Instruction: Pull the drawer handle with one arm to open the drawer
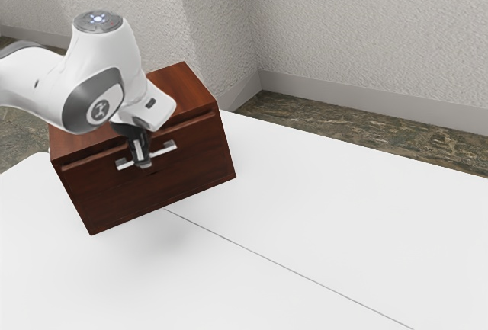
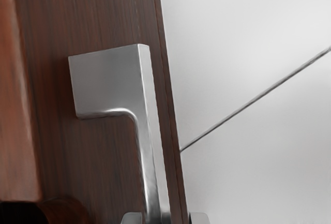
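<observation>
Exterior view: claw at the drawer handle, grip unread

Claw (image 1: pixel 141 156) hangs from the white arm (image 1: pixel 84 78) and meets the silver handle (image 1: pixel 164 148) at about mid-bar. The bar runs out to both sides of the claw. Cannot tell whether the claw is clenched on the bar or loose around it.

Wrist view, close under the hand: one end of the handle (image 2: pixel 111 87) is a brushed-metal foot set flat on the wood. It bends into a narrow bar that runs back toward the claw.

Directly behind the claw is the drawer front (image 1: pixel 175 170), dark red-brown with its grain showing in the wrist view (image 2: pixel 77 27). Above the claw, a dark slot runs along the top edge of the front. Cannot tell if the drawer stands out from the box.

Around the front is the wooden box (image 1: pixel 179 86), its top above and behind the claw.

Below the claw and the box is the white table (image 1: pixel 343 216), and the box's soft shadow lies on it. A thin grey seam (image 1: pixel 290 269) crosses the table, starting under the box and running away from the claw. The wrist view shows the same seam (image 2: pixel 258 97) just past the drawer's edge.
</observation>
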